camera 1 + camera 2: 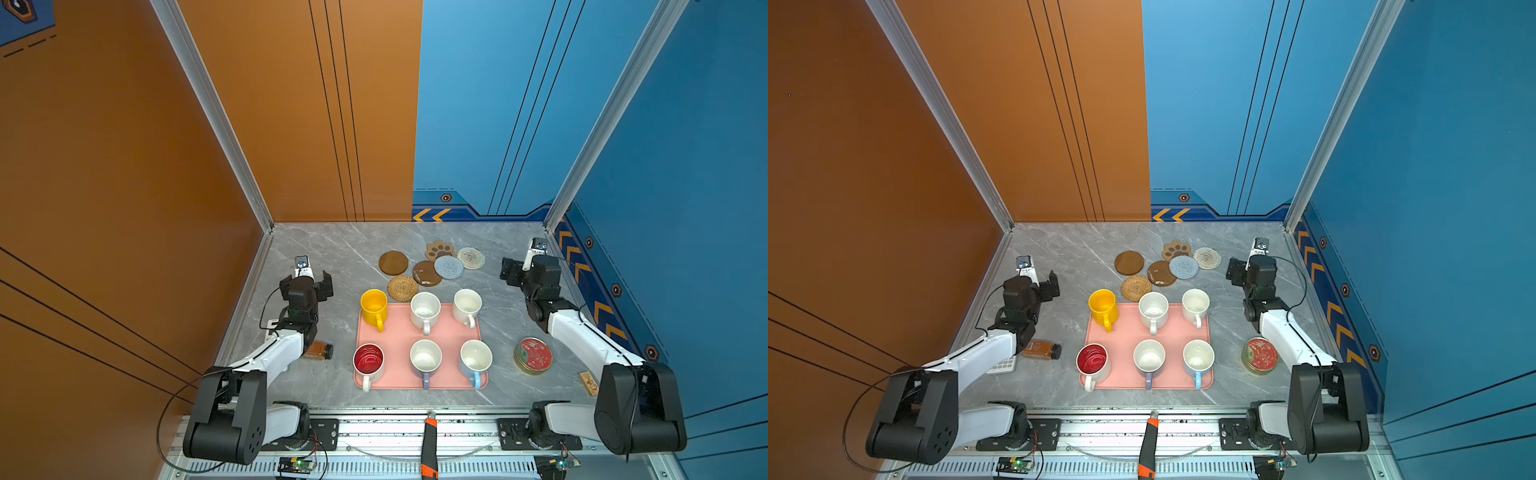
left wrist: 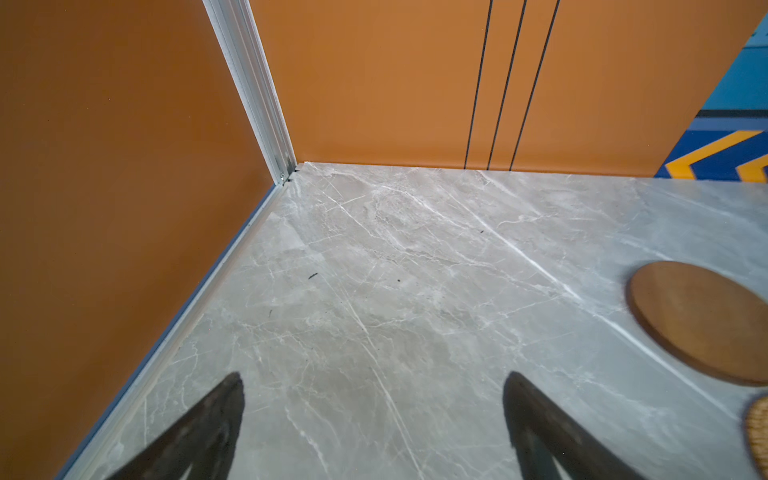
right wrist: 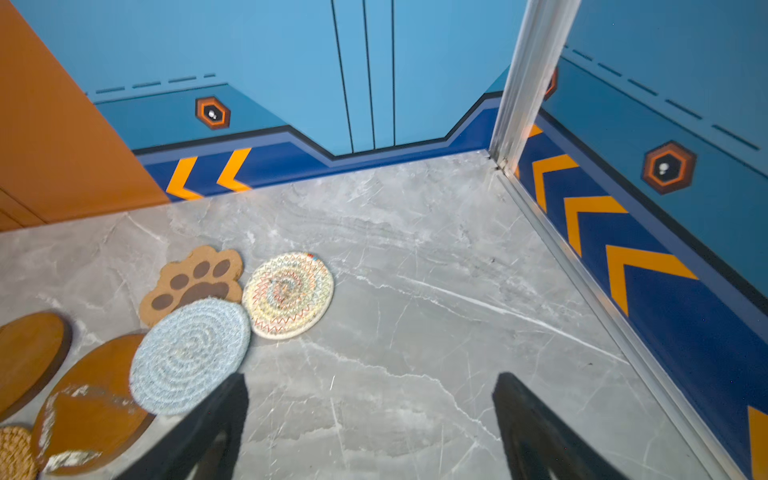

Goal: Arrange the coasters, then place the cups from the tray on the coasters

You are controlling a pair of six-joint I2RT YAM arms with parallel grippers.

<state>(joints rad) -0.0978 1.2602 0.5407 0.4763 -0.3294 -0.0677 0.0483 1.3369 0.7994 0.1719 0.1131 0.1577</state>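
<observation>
— How far along are we?
— Barely begun, I'd judge. All six handled ceramic cups, from the yellow mug (image 1: 374,305) to the light blue mug (image 1: 475,358), sit on the large flat pink tray (image 1: 399,336).
— And the coasters?
— Bunched just behind the tray. The grey-blue woven coaster (image 3: 189,355) overlaps the scuffed brown disc coaster (image 3: 89,409) and the brown paw-shaped coaster (image 3: 195,276). They need spreading out.
— Claws?
— My left gripper (image 2: 374,382) and right gripper (image 3: 370,382) both gape wide over bare marble, holding nothing.

Cups (image 1: 425,309) on tray (image 1: 399,336), coasters (image 1: 449,267) clustered just behind it, tin (image 1: 534,355) right of tray, jar (image 1: 320,350) left.
</observation>
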